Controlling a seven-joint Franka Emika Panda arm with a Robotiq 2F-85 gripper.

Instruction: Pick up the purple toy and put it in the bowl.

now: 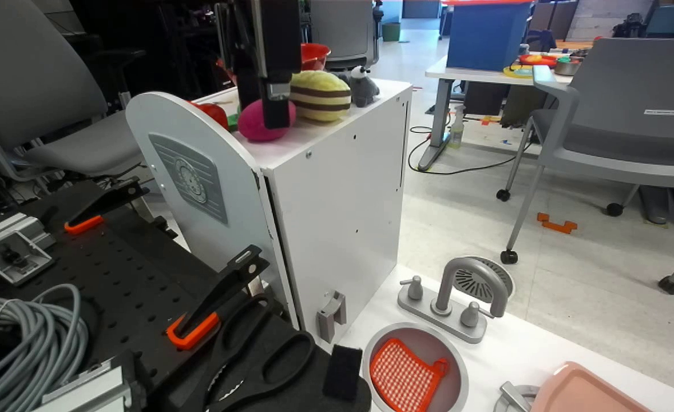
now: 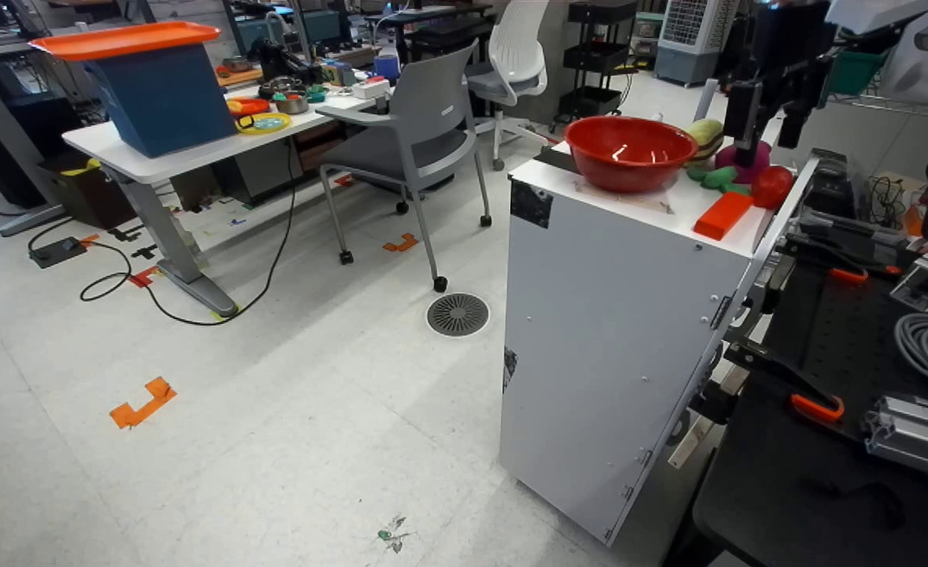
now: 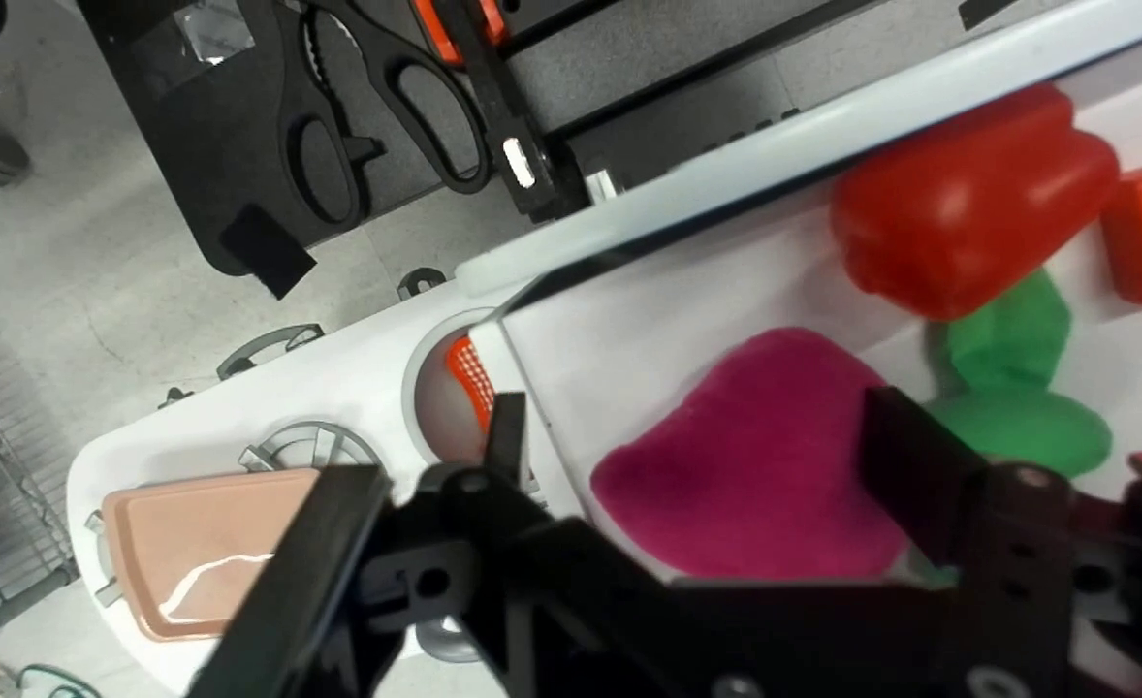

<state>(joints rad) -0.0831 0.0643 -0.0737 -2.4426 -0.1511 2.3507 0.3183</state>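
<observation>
The purple toy is a magenta, plush-looking lump on top of the white cabinet, seen in both exterior views [image 1: 251,125] [image 2: 759,162] and large in the wrist view [image 3: 755,465]. My gripper [image 3: 695,431] is open and pointing down, its fingers on either side of the toy. In the wrist view the right finger overlaps the toy's edge; a gap shows at the left finger. I cannot tell whether either touches. The gripper also shows in both exterior views [image 1: 264,109] [image 2: 767,143]. The red bowl [image 2: 629,153] stands at the cabinet's other end, partly hidden in an exterior view [image 1: 315,56].
A yellow striped toy [image 1: 320,97] and a grey toy [image 1: 364,88] stand near the purple toy. A red pepper [image 3: 968,199], a green toy [image 3: 1027,427] and an orange block [image 2: 722,216] lie beside it. A raised white panel [image 1: 199,166] edges the cabinet.
</observation>
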